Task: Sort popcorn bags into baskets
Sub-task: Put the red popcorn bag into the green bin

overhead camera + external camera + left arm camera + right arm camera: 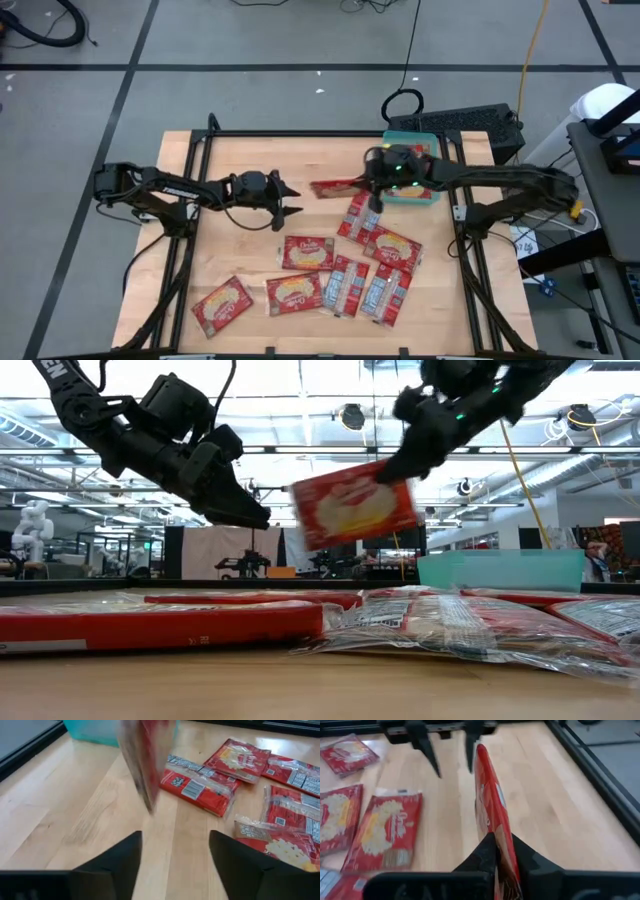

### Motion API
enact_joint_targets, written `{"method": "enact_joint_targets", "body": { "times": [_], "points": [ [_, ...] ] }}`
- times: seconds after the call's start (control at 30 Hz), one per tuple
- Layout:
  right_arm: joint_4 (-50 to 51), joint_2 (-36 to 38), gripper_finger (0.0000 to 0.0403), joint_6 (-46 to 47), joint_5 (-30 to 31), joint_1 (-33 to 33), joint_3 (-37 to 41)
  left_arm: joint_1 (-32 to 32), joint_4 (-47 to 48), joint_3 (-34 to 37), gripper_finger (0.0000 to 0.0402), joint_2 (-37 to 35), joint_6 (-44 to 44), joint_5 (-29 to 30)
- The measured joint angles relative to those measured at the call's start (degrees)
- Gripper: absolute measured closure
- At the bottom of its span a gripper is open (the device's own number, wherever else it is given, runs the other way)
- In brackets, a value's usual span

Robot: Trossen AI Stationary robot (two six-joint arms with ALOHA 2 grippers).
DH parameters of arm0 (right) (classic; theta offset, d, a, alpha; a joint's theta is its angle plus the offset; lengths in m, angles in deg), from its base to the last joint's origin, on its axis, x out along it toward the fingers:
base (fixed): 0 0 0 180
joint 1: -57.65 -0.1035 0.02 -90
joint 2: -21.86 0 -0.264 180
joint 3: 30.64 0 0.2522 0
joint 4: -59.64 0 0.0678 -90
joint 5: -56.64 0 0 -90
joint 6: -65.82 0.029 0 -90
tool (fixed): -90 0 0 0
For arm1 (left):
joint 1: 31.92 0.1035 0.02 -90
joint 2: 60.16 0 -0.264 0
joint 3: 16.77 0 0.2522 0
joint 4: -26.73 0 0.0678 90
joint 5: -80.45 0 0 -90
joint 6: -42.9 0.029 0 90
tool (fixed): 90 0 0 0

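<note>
Bright ceiling lamps are lighting the room evenly from overhead, glaring white in the low view and silhouetting both dark arms. Only soft, faint shadows are falling on the pale wooden table. The lifted flat red popcorn packet is smearing with motion blur.

Two black jointed arms, loose black cables, tapering dark fingers; a green light glows on the right wrist.

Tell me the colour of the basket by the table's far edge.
Teal-green basket, clearest in the low view.
</note>
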State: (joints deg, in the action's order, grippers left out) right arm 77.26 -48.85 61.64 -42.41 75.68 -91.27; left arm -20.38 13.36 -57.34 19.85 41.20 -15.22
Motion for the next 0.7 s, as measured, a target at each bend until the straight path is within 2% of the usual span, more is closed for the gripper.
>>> {"method": "enact_joint_targets", "body": {
  "times": [0.13, 0.27, 0.47, 0.7],
  "points": [
    [10.34, 9.19, 0.0390, 0.52, 0.03, 3.72, 0.00, -1.14, -0.07, 0.00, 0.0126, 0.00, -0.04, 1.07],
    [19.72, 17.31, 0.0393, 3.77, 0.23, 9.20, -0.60, -1.33, -0.23, 0.00, 0.0118, 0.00, 0.50, 1.16],
    [34.84, 24.32, 0.0393, 4.15, 0.13, 16.57, -3.54, -1.30, -0.22, 0.00, 0.0138, 0.00, 0.53, 1.19],
    [47.68, 25.13, 0.0393, 5.26, 0.14, 23.53, -6.88, -1.30, -0.20, 0.00, 0.0173, 0.00, 0.48, 1.18]
  ]
}}
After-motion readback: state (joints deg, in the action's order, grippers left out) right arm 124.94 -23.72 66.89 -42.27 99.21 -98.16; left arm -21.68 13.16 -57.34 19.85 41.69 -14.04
